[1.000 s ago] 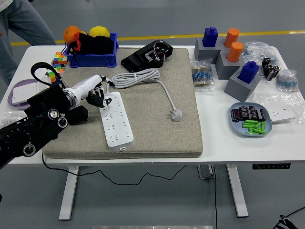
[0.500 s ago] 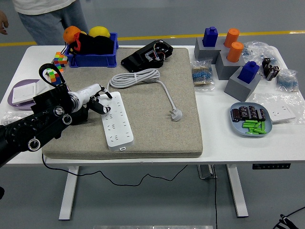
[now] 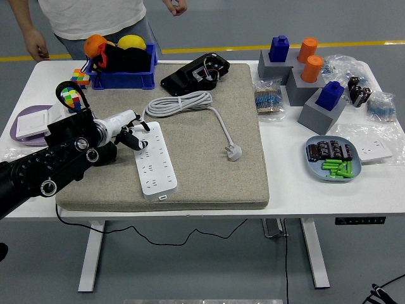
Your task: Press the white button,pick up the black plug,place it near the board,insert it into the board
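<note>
step: button press | left hand (image 3: 131, 134) fingers curled, holding nothing, at far end of white plastic power strip (image 3: 154, 160) | grey-white plug (image 3: 234, 152) loose on beige felt mat (image 3: 247, 183), black one also on the mat | pick/place/insert pending

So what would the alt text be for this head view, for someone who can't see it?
A robot's black left arm reaches from the left, its left hand on the far end of a white power strip lying on a grey mat. A grey cable with its plug lies beside it; a person stands behind the table.
</note>
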Motion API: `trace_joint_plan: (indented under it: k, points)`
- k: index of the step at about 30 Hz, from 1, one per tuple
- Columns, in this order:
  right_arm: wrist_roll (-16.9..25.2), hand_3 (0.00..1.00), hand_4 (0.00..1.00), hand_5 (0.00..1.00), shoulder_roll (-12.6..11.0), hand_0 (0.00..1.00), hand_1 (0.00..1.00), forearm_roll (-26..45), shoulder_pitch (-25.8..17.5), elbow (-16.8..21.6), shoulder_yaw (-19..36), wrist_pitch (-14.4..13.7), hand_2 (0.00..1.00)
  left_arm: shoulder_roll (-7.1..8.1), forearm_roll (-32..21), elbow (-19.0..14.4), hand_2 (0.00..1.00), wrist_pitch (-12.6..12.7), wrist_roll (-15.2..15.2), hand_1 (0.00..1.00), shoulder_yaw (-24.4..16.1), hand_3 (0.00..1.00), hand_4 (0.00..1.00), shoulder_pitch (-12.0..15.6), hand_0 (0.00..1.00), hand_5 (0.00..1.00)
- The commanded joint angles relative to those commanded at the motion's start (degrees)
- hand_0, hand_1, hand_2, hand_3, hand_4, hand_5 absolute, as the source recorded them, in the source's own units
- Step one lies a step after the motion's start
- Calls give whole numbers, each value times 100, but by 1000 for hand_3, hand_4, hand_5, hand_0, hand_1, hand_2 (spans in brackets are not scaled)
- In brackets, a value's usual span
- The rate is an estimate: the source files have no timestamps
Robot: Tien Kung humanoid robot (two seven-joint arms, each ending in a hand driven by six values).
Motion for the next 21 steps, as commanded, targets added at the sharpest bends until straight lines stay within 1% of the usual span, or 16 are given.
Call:
trace_joint_plan:
  k: [5, 7, 9, 13, 21]
  points:
    - [-17, 640, 723, 478, 1, 780, 608, -11, -7, -1, 3, 1, 627, -31, -16, 73, 68, -6, 13, 33, -17, 685, 645, -32, 6, 133]
    - [-9, 640, 723, 478, 4, 780, 608, -2, -5, -1, -1, 4, 627, -47, -72, 148, 68, -19, 27, 33, 70, 685, 645, -67, 6, 133]
    - [-8, 640, 723, 478, 4, 780, 608, 4, 0, -1, -13, 9, 627, -59, -171, 227, 68, -39, 33, 33, 245, 685, 645, -131, 6, 133]
    - [-2, 641, 723, 478, -5, 780, 608, 11, 6, -1, -29, 8, 627, -79, -286, 332, 66, -47, 19, 32, 412, 682, 646, -210, 4, 136]
    - [-10, 641, 723, 478, -15, 780, 608, 26, 20, -1, -35, 10, 627, -110, -369, 498, 66, -58, 13, 32, 527, 681, 646, -316, 4, 136]
